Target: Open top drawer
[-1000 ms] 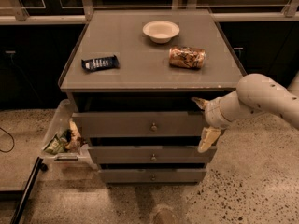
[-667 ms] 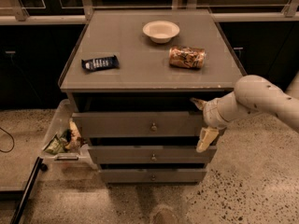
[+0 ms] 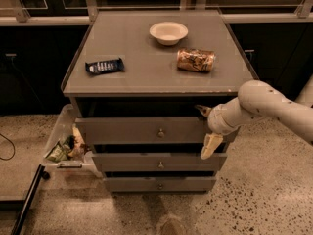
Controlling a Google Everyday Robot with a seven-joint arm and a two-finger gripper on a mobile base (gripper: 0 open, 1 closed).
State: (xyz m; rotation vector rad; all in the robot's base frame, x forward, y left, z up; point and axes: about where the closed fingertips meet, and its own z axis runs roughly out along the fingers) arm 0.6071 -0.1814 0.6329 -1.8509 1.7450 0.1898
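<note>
Starting at the left, a clear bin of crumpled wrappers sits on the floor against the cabinet, and on the grey tabletop lie a dark snack packet, a pale bowl and a can on its side, all well apart. Below the tabletop's front edge, the top drawer shows its flat grey front with a small round knob at centre. A dark gap runs above the panel, and it looks drawn out only a little, its box interior not yet visible. The two lower drawers sit beneath it. At the drawer's right end the pincer is spread, one finger poking over the panel's top edge and the other hanging past its lower edge, with the white arm reaching in from the right. By my reading the hold on the front is not yet set, and nearly all of the pull outward remains.
</note>
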